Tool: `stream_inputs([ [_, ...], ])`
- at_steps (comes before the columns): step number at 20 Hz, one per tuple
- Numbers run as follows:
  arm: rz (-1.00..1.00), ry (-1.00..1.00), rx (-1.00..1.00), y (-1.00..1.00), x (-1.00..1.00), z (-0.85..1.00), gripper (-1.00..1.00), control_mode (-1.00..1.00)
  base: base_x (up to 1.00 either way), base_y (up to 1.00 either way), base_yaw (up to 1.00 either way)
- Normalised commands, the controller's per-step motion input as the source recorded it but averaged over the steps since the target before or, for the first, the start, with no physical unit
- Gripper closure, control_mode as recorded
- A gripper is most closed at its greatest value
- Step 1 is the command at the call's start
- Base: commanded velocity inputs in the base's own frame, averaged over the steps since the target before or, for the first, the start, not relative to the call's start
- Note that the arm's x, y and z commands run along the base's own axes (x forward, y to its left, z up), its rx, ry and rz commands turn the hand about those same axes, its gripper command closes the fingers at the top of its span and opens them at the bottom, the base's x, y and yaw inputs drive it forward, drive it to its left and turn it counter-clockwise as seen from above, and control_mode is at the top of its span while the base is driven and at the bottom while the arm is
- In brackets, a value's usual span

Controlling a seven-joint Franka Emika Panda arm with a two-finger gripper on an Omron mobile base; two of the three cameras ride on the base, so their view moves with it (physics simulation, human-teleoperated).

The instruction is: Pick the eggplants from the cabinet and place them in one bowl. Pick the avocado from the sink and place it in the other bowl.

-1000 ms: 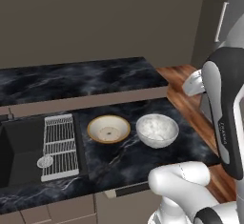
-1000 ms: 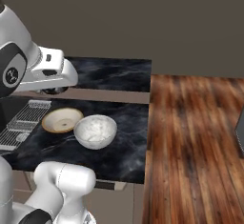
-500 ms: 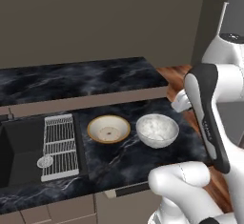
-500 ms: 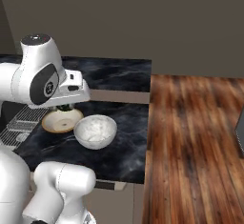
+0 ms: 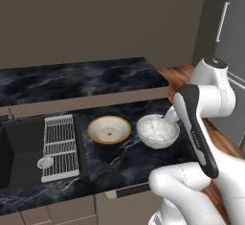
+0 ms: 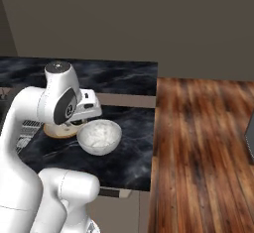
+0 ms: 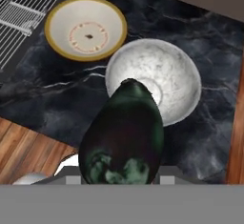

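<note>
Pincer [image 7: 121,173] pinching dark eggplant [image 7: 123,135], which hangs above the bench [image 7: 62,99]. White bowl [image 7: 157,87] just beyond the pincer, yellow-rimmed bowl [image 7: 86,27] farther beyond, to its left.

Dark glossy eggplant [image 7: 125,135] — held aloft, its tip over the empty marbled white bowl [image 7: 155,85]; beside it sits an empty yellow-rimmed bowl [image 7: 86,27] — both upright on black countertop.

Base views: we look down from behind-left and behind-right, sharing white bowl [image 5: 158,130] [image 6: 99,136]; hand view, close above it [image 7: 164,82].
</note>
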Motion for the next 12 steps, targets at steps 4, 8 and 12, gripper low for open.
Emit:
stream_inputs([
  [4, 0.00, 0.00, 0.00, -0.17, 0.39, -0.23, 1.00, -1.00, 0.00, 0.00, 0.00],
  [8, 0.00, 0.09, 0.00, -0.12, 0.28, -0.23, 1.00, -1.00, 0.00, 0.00, 0.00],
  [12, 0.00, 0.15, 0.00, 0.00, 0.41, -0.35, 1.00, -1.00, 0.00, 0.00, 0.00],
])
